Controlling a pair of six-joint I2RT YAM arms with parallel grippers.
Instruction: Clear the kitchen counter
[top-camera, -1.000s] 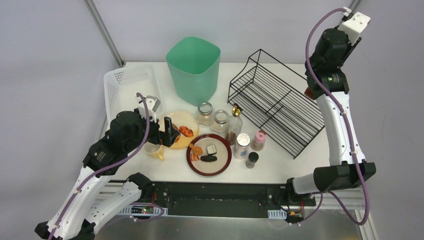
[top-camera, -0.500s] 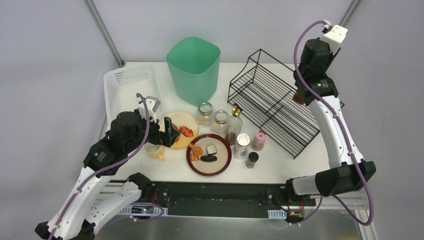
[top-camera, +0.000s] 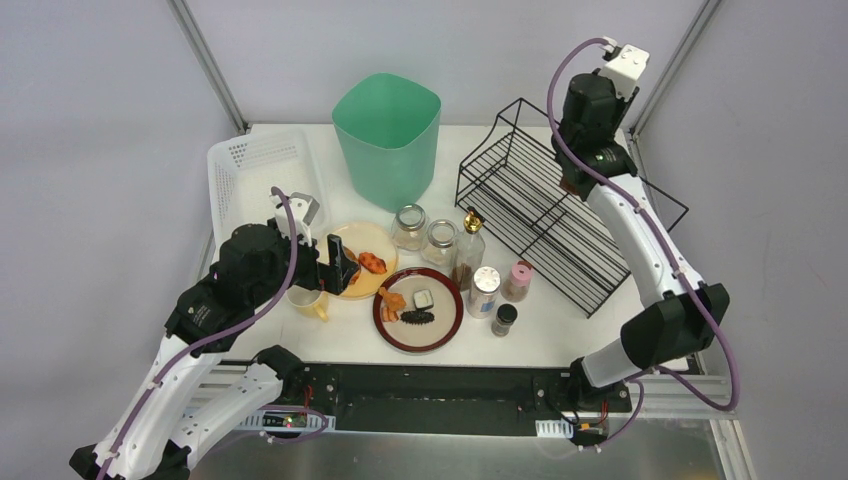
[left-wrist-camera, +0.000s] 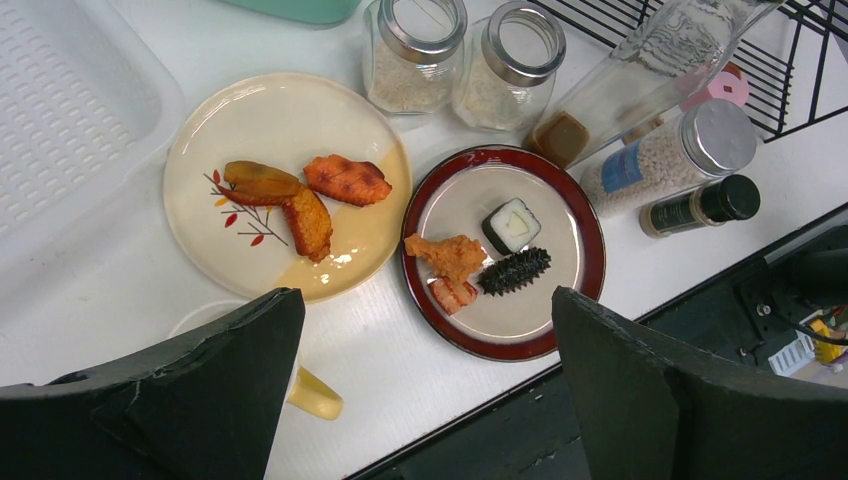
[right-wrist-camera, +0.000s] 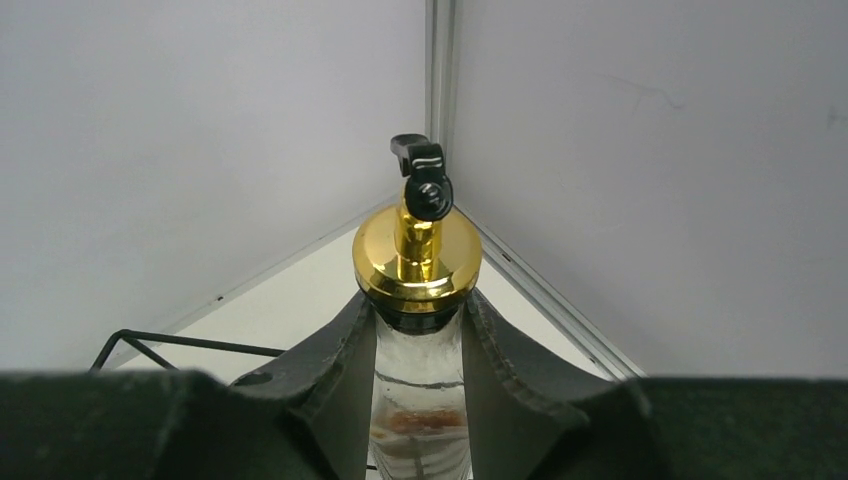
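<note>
Right wrist view: clear glass bottle with gold pump cap (right-wrist-camera: 418, 258), lower body cut off at bottom edge, sides covered by right hand (right-wrist-camera: 418, 305). Top view: that hand hidden behind its wrist. Pale yellow mug (left-wrist-camera: 314, 394) mostly behind left hand (left-wrist-camera: 425, 297). Green plastic bin (left-wrist-camera: 300, 8) and white perforated basket (left-wrist-camera: 70, 100) cropped. Black-lidded spice jar (left-wrist-camera: 700, 205) label unreadable.

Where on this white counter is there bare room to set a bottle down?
Bare white counter: the front-right corner, between the small black-capped spice jar and the black wire rack; and the back strip between the green plastic bin and that rack. The middle, around the red-rimmed plate and glass jars, is crowded.
</note>
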